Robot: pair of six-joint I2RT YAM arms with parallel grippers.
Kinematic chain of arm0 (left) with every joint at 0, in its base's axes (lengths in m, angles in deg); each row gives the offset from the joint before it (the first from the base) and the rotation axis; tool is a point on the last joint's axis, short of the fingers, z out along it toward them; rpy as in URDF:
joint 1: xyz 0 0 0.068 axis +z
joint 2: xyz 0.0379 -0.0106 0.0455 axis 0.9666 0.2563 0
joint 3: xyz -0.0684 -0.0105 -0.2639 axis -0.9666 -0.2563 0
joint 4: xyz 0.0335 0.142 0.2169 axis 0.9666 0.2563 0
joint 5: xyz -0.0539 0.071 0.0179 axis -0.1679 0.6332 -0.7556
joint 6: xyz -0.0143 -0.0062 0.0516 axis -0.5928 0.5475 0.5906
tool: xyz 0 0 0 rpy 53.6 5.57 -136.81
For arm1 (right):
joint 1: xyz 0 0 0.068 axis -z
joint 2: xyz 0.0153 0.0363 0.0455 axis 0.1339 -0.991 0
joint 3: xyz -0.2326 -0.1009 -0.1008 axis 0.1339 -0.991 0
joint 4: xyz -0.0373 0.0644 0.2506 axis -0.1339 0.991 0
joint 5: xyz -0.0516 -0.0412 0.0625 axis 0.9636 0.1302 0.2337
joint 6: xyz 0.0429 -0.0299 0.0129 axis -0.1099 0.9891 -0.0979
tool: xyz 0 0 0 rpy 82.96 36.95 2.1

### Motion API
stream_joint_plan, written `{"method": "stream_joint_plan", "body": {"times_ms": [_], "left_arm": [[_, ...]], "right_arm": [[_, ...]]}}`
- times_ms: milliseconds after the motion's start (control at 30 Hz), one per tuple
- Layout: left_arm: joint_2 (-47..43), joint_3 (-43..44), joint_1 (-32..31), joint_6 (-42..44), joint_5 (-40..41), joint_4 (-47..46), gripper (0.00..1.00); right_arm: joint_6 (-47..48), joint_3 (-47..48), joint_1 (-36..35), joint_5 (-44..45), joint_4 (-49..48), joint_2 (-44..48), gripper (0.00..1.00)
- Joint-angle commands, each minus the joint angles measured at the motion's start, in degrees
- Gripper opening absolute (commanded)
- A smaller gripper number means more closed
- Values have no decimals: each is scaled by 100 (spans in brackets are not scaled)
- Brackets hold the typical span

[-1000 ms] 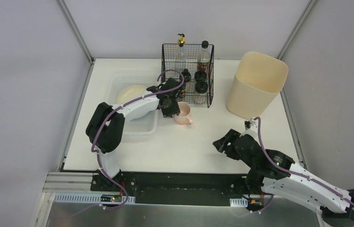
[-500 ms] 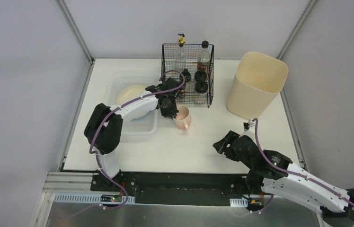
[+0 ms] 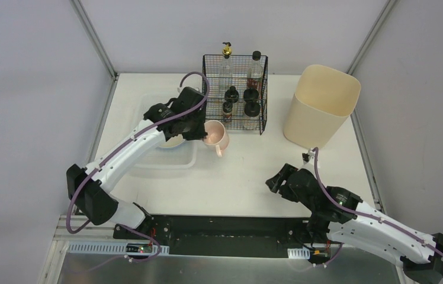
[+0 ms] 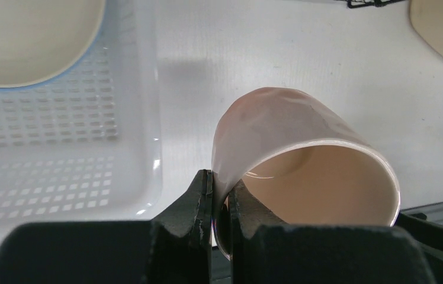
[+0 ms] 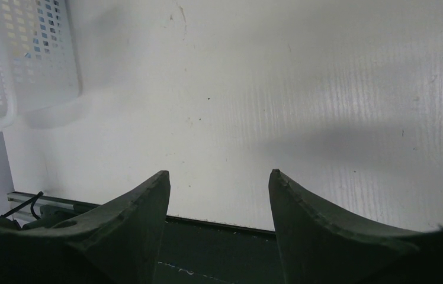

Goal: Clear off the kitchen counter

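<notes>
Fingers of the left arm (image 4: pixel 198 198) pinch the rim wall of the pink ceramic mug (image 4: pixel 278 130), held tilted over the large flat white surface (image 3: pixel 249 171) just beside the translucent white plastic tray (image 4: pixel 151 89); best carry it clear above the tray's wall, lowering gently; fingers of the right arm (image 5: pixel 142 219) gape empty

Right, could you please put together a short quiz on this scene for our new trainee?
1. True or false: the left gripper is shut on the rim of the pink mug.
2. The right gripper is: A open above the kitchen counter; B shut on the pink mug; C out of view.
3. Fill in: the cream dish lies in the white ___.
Key: 1 true; 2 A; 3 tray.
</notes>
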Motion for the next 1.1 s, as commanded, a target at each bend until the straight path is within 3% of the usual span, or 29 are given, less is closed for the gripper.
{"method": "stream_joint_plan", "body": {"times_ms": [0,600,1067], "left_arm": [[-570,361,76,316,1029,584,0],[-1311,-814,2013,648,870,754,0],[-1303,-1746,2927,-148,816,633,0]], "right_arm": [[3,98,-25,-11,-48,-3,65],[-227,-122,-27,-71,64,250,64],[-314,-251,-28,-115,72,350,64]]}}
